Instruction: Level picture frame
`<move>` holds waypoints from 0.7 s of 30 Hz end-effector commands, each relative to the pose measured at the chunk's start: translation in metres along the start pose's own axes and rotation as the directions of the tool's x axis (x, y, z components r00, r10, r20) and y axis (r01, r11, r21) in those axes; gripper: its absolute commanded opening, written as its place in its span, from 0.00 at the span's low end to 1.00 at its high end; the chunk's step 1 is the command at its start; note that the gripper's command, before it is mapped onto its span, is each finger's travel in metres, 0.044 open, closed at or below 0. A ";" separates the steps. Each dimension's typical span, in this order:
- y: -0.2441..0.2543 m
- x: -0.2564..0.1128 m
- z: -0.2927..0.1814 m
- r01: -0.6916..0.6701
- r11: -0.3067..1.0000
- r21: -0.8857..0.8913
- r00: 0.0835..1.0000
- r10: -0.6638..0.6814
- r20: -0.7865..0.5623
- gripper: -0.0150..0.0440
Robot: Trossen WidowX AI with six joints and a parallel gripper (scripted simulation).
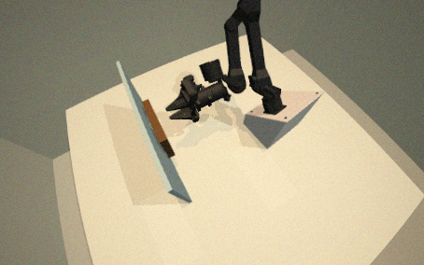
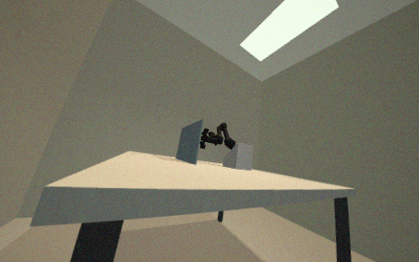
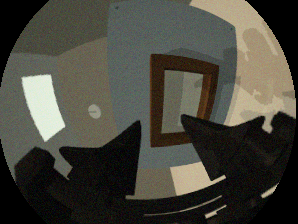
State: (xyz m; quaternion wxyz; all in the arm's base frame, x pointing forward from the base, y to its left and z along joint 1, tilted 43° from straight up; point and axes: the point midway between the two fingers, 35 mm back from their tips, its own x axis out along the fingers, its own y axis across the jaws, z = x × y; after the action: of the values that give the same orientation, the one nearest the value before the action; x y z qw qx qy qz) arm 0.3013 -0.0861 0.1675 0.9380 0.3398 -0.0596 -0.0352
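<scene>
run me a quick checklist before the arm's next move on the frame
- Gripper fingers apart: ok
- Nothing between the fingertips: ok
- Picture frame against the upright panel: ok
- Gripper off the frame, with a gap seen from above: ok
- Frame hanging level: cannot tell, the wrist view is skewed
- Notch on the screw: cannot tell, hidden behind the frame

frame (image 1: 158, 127) (image 3: 156, 100): on upright panel (image 1: 147, 132) (image 2: 189, 142) (image 3: 132, 75) | panel: on table (image 1: 224, 187) (image 2: 185, 177)
</scene>
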 end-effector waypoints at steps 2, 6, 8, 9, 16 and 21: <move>0.001 -0.004 -0.001 0.002 1.000 -0.009 1.000 -0.002 -0.002 0.69; 0.025 -0.001 0.000 -0.001 1.000 -0.013 1.000 0.001 0.000 0.69; 0.040 -0.002 0.000 -0.002 1.000 -0.015 1.000 0.002 0.001 0.69; 0.047 -0.003 0.000 -0.002 1.000 -0.016 1.000 0.002 0.002 0.69; 0.093 -0.025 0.003 -0.002 1.000 -0.023 1.000 0.002 0.000 0.69; 0.115 -0.053 0.008 0.001 1.000 -0.029 1.000 -0.001 -0.004 0.69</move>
State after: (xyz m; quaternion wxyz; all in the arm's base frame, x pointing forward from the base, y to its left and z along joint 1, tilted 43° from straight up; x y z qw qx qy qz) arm 0.2739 -0.0088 0.2282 0.9417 0.3304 -0.0532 -0.0355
